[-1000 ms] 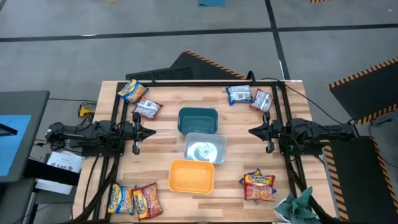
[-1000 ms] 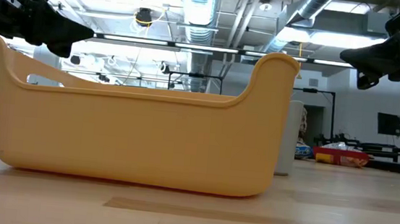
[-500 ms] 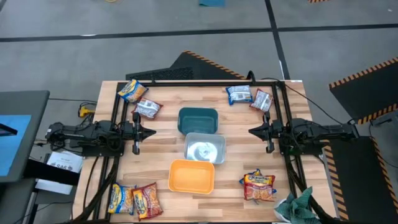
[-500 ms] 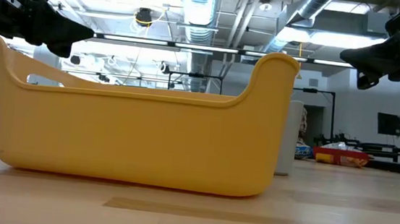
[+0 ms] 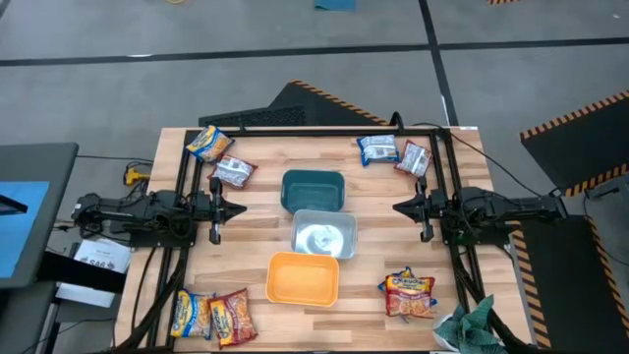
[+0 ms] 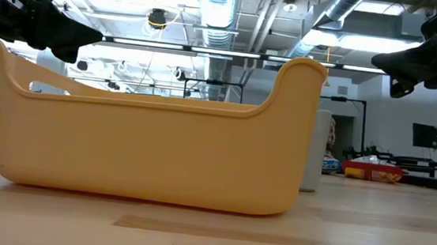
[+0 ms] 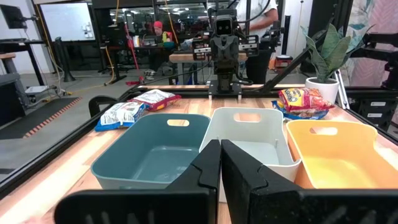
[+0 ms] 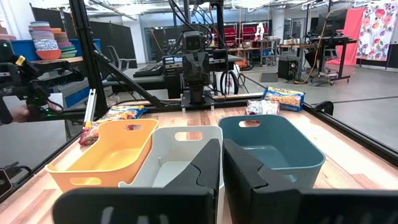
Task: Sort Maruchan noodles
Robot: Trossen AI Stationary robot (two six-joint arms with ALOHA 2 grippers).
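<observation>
1. Both arms hang level over the wooden table (image 5: 373,211), facing each other across the three tubs. The left gripper (image 5: 239,207) has its fingers pressed together and carries nothing. The right gripper (image 5: 399,207) is pinched almost closed, with only a sliver of gap in its own wrist view, and it too is empty.

2. The teal tub (image 5: 314,190), the pale tub (image 5: 323,235) and the orange tub (image 5: 304,278) sit in a touching line down the middle, and all look empty.

3. No packet has been sorted yet, by my reading. The Maruchan noodles lie in four clusters near the corners:
   - a yellow-orange packet (image 5: 207,143) and a red-silver packet (image 5: 234,172) at the far left;
   - a blue-white packet (image 5: 377,149) beside another red-silver packet (image 5: 413,157) at the far right;
   - a yellow packet (image 5: 192,314) touching a red packet (image 5: 230,317) at the near left;
   - an orange-red packet on a blue-yellow packet at the near right, just beside a green potted plant.

4. What could go wrong:
   - Closed fingers coming down on a flat, shiny wrapper would likely skid off or shove it, so each gripper needs to open first.
   - The paired packets touch or overlap, so a pinch could lift two at once and put one flavour in the wrong tub.
   - The near-right packets sit close to the plant, whose leaves could snag in the fingers.
   - The tubs look light and are packed together, so a nudge might slide the row.
</observation>
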